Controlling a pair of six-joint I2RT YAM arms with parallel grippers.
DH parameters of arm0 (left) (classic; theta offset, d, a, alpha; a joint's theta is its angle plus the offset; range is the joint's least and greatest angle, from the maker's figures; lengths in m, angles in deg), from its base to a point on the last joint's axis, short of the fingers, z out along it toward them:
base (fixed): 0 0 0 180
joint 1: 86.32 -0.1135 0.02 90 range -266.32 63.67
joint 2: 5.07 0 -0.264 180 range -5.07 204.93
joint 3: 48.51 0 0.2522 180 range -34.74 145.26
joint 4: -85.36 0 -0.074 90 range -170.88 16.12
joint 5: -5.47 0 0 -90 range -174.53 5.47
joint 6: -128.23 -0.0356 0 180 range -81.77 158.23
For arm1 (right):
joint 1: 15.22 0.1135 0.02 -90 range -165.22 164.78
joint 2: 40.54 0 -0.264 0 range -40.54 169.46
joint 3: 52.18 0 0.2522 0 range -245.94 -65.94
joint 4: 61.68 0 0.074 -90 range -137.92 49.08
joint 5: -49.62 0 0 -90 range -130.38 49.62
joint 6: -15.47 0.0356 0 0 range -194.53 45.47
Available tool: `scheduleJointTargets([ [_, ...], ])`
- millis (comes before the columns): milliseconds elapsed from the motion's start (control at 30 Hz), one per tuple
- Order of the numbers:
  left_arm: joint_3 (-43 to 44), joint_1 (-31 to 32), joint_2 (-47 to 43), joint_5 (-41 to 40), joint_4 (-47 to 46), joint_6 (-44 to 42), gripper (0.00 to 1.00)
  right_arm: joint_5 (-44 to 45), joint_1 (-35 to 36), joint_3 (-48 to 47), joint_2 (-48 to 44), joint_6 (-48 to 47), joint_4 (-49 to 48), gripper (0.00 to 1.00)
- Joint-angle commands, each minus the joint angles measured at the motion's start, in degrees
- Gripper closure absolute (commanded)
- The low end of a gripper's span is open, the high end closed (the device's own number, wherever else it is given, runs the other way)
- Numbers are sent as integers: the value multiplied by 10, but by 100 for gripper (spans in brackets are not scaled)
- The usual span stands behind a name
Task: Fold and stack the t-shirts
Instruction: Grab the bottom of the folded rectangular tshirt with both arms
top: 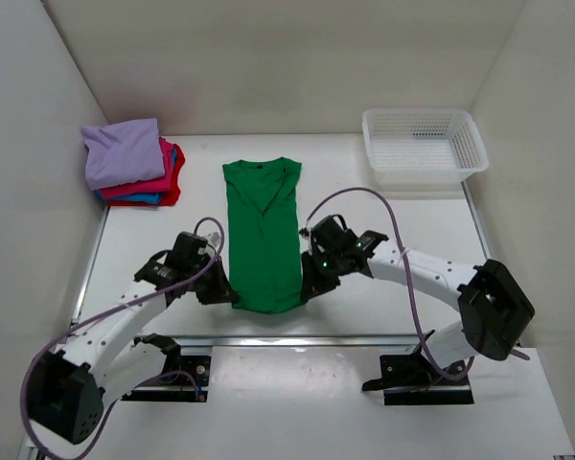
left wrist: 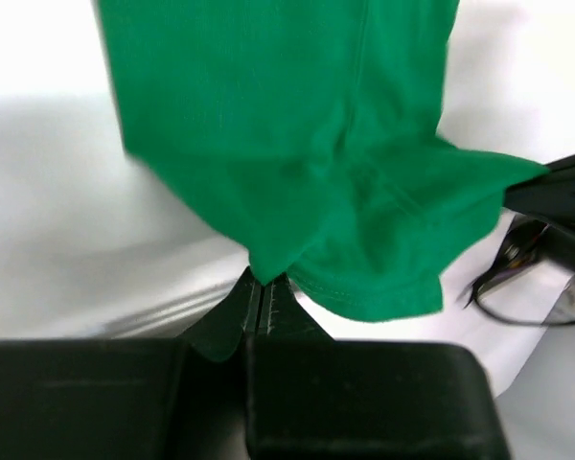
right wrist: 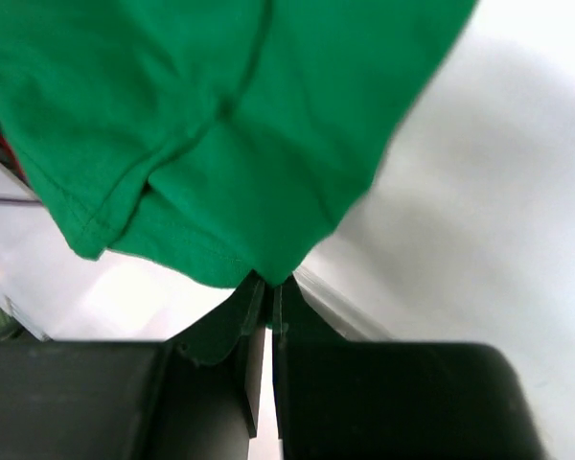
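A bright green t-shirt (top: 263, 230) lies lengthwise in the middle of the table, folded into a narrow strip with its dark collar at the far end. My left gripper (top: 222, 289) is shut on the hem's left corner (left wrist: 268, 268). At the hem's right corner (right wrist: 273, 273), my right gripper (top: 310, 286) is shut on the cloth as well. Both wrist views show green cloth (left wrist: 297, 144) pinched at the fingertips and lifted slightly off the table. A stack of folded t-shirts (top: 132, 161), lavender on top of pink-red and blue, sits at the far left.
A white mesh basket (top: 422, 144) stands at the far right corner. White walls close in the table on the left, back and right. Purple cables loop from both arms above the table.
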Motion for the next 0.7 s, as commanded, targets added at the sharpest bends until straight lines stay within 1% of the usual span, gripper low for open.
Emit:
scheduleJointTargets([
  [0, 62, -41, 49, 27, -37, -41, 100, -44, -48, -71, 32, -84, 43, 99],
  [67, 103, -53, 100, 23, -41, -57, 100, -56, -83, -121, 65, -119, 68, 100],
  [167, 144, -77, 158, 26, -51, -75, 100, -66, -115, -182, 113, -151, 91, 99],
  [233, 161, -97, 183, 25, -62, -84, 100, -65, -132, -212, 137, -164, 99, 99],
  [300, 178, -109, 202, 6, -71, -88, 100, -69, -146, -246, 177, -178, 99, 100],
  [467, 195, -141, 231, -28, -107, -92, 99, -62, -157, -326, 244, -194, 112, 100],
  [667, 217, -149, 291, -24, -157, -87, 98, -57, -168, -429, 309, -201, 126, 100],
])
